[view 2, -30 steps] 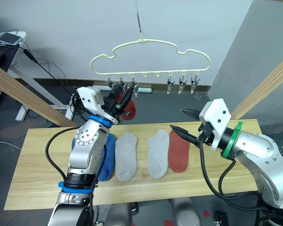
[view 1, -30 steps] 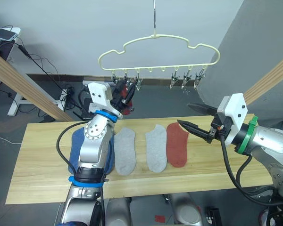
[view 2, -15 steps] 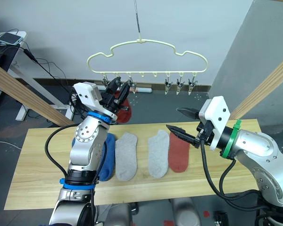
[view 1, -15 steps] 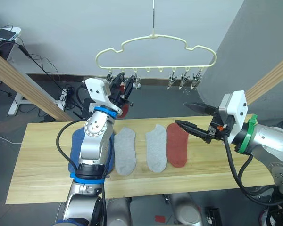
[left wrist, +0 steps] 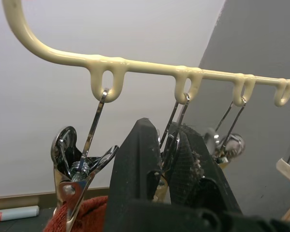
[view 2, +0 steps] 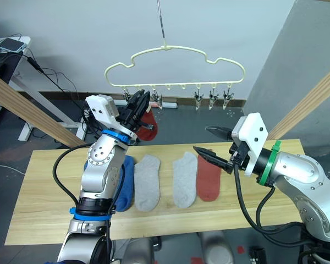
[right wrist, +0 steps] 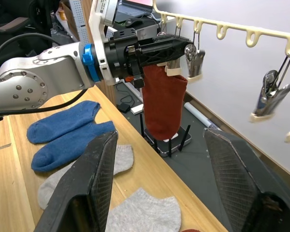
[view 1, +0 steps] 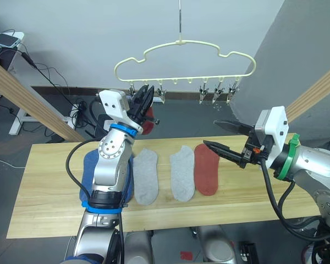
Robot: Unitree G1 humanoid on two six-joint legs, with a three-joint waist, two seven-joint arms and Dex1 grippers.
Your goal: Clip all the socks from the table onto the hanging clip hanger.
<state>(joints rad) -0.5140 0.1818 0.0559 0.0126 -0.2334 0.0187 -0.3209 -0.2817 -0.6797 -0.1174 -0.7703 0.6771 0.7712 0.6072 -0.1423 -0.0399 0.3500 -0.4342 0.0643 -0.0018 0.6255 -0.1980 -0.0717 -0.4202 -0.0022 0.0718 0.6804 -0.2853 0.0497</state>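
Clip hanger: the pale yellow clip hanger (view 1: 185, 60) hung from its metal hook above the far edge of the table (view 1: 38, 192), a row of small metal clips along its lower bar.
Left gripper: the left gripper (view 1: 143, 98) was raised to the clips at the hanger's left end; in the left wrist view its two black fingers (left wrist: 137, 164) stood close together around a metal clip (left wrist: 170, 145), pinching it.
Hung red sock: one brick red sock (right wrist: 163, 104) dangled from a clip at the hanger's left end, just beside the left gripper; which clip held it could not be told for certain.
Right gripper: the right gripper (view 1: 223, 136) hovered below the hanger's right end, above the table and touching nothing, fingers spread apart.
Socks on table: below the hanger lay the blue socks (right wrist: 63, 135) leftmost, partly behind the left arm, then two light grey socks (view 1: 146, 176), then the other red sock (view 1: 206, 168) nearest the right gripper.
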